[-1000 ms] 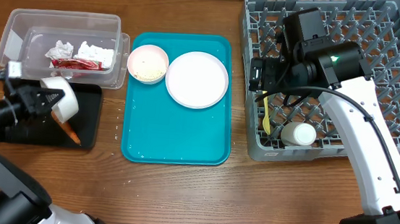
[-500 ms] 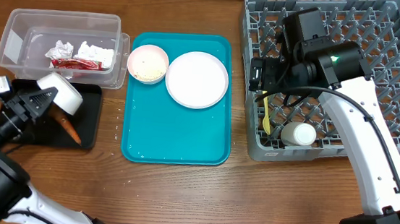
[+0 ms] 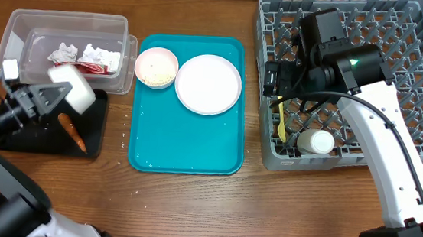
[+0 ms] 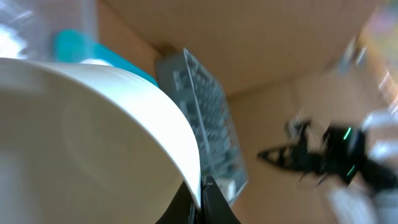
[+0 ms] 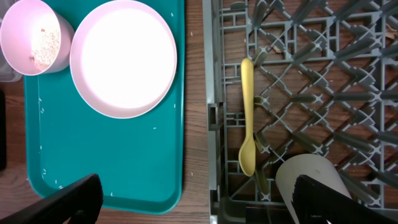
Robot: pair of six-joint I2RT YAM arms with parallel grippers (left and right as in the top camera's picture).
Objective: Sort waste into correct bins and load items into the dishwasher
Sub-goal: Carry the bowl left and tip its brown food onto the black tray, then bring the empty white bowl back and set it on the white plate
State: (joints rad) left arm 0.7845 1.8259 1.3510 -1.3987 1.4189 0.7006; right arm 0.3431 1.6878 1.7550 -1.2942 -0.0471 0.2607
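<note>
My left gripper [image 3: 50,97] is shut on the rim of a small white bowl [image 3: 73,89] and holds it tilted above the black tray [image 3: 33,140]. The bowl fills the lower left of the left wrist view [image 4: 81,137], with the fingers [image 4: 202,194] pinching its edge. An orange stick [image 3: 73,132] lies in the black tray. The clear tub [image 3: 66,20] holds crumpled white paper [image 3: 100,53] and a red-and-white wrapper [image 3: 87,67]. My right gripper [image 5: 199,205] is open and empty, over the left edge of the grey rack [image 3: 387,42]. No brown lump shows.
The teal tray [image 3: 186,143] holds a bowl with rice [image 3: 157,68] and a pale plate [image 3: 208,84]. A yellow spoon [image 5: 247,118] and a white cup [image 5: 311,180] lie in the rack's front left corner. Rice grains are scattered on the teal tray.
My left arm has swung the white bowl slightly up and back over the black tray and tipped it further. The right arm has not moved.
</note>
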